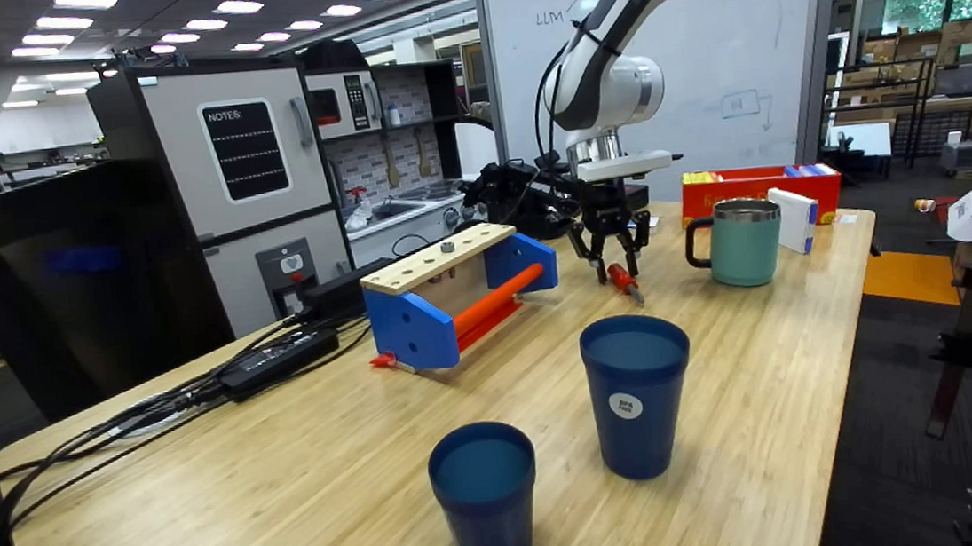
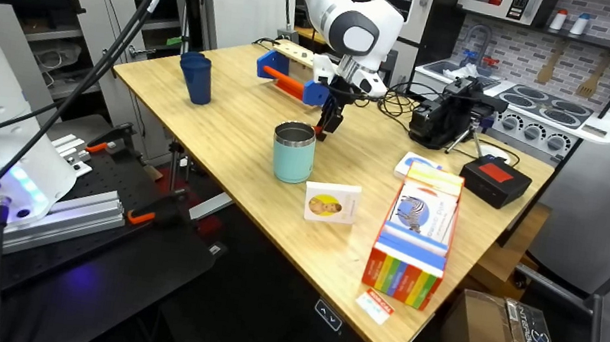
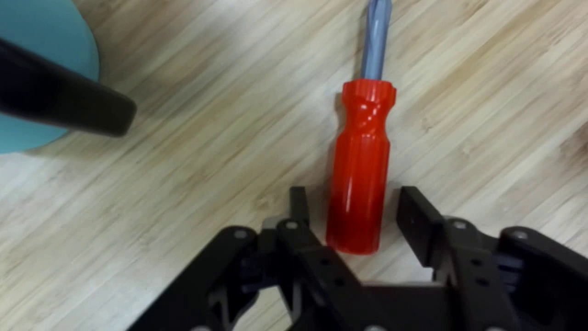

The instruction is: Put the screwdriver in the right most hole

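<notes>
The screwdriver [image 3: 360, 170], with a red handle and short metal shaft, lies flat on the table; it also shows in an exterior view [image 1: 625, 282]. My gripper [image 3: 354, 202] is open, its fingers on either side of the handle's butt end with a gap on both sides. It points down near table height [image 1: 617, 267]. The rack [image 1: 411, 329] has blue end plates, a red-orange rod and a pale wooden top bar [image 1: 402, 277] with a row of small holes. The end hole [image 1: 497, 228] on the right there looks open. A metal bolt stands in a middle hole.
A teal mug [image 1: 744, 244] stands close to the gripper, its black handle [image 3: 92, 103] towards it. Two blue cups [image 1: 639, 410] stand on the table. A red box of books [image 2: 411, 240], a white card box [image 2: 331, 203], cables and a black device [image 2: 456, 115] are also there.
</notes>
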`<state>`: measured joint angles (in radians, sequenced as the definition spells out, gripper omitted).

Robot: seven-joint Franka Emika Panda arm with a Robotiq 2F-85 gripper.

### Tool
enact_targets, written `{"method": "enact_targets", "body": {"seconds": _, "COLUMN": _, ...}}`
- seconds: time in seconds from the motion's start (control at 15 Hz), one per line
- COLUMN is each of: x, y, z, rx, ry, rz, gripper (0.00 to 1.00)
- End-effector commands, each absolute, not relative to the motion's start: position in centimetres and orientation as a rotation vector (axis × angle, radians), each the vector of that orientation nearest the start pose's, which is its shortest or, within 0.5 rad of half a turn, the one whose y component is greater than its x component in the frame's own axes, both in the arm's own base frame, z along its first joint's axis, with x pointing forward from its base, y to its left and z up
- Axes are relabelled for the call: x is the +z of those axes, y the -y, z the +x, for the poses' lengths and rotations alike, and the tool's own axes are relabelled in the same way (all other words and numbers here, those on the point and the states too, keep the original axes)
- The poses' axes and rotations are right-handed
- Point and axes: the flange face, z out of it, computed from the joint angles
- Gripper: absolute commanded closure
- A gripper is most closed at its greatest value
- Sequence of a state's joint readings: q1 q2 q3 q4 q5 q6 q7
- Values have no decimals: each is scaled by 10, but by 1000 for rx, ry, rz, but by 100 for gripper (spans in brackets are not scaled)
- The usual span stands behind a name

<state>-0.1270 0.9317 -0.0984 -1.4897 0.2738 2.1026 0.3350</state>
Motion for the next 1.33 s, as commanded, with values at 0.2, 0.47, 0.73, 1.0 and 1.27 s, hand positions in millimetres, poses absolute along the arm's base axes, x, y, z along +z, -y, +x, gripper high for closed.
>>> {"method": "enact_targets", "body": {"seconds": 0.2, "x": 94, "y": 137, "z": 659, "rx": 433, "ry": -1033, "rz": -2763, "gripper": 95}}
{"method": "enact_targets", "body": {"seconds": 0.47, "x": 111, "y": 138, "z": 650, "rx": 436, "ry": -987, "rz": -2755, "gripper": 93}}
{"method": "enact_targets", "body": {"seconds": 0.73, "x": 152, "y": 135, "z": 639, "rx": 420, "ry": -961, "rz": -2784, "gripper": 93}}
{"method": "enact_targets", "body": {"seconds": 1.0, "x": 214, "y": 125, "z": 632, "rx": 284, "ry": -1042, "rz": -2829, "gripper": 93}}
{"method": "enact_targets", "body": {"seconds": 1.27, "x": 272, "y": 94, "z": 635, "rx": 30, "ry": -1203, "rz": -2907, "gripper": 93}}
